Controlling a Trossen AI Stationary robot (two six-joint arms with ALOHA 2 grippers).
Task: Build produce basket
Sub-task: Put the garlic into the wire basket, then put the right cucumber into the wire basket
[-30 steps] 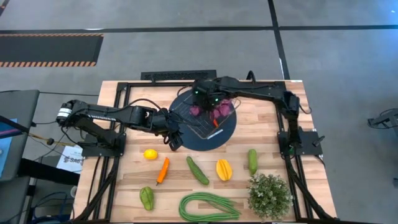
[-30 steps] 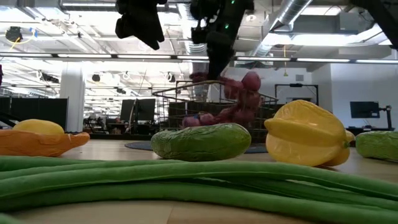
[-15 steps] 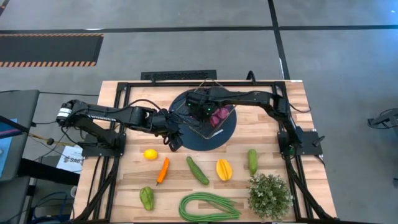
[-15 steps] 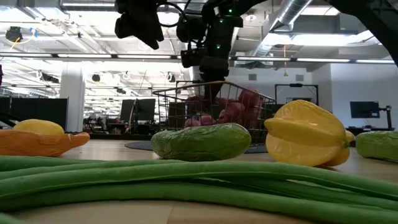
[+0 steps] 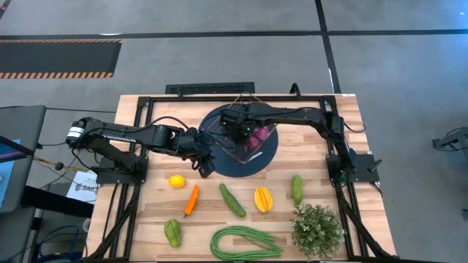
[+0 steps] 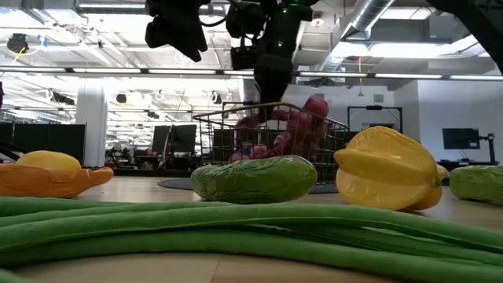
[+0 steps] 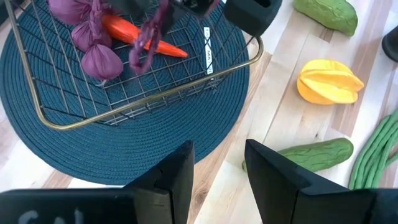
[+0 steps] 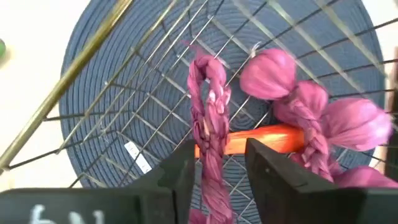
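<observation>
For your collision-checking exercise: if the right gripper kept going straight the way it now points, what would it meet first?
The right gripper points down into the square wire-mesh basket. It would probably first meet the braided purple stem between its fingers, then the orange carrot; depth is unclear.

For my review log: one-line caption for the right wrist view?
Right gripper over the wire basket, purple braided onions and an orange carrot inside.

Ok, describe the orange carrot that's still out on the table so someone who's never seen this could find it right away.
Start at the round dark blue mat in the middle of the wooden table, with the wire basket on it. Go toward the front left, past the small yellow lemon. The carrot lies just beside it: slim, pointed, and the only orange thing among green vegetables.
</observation>
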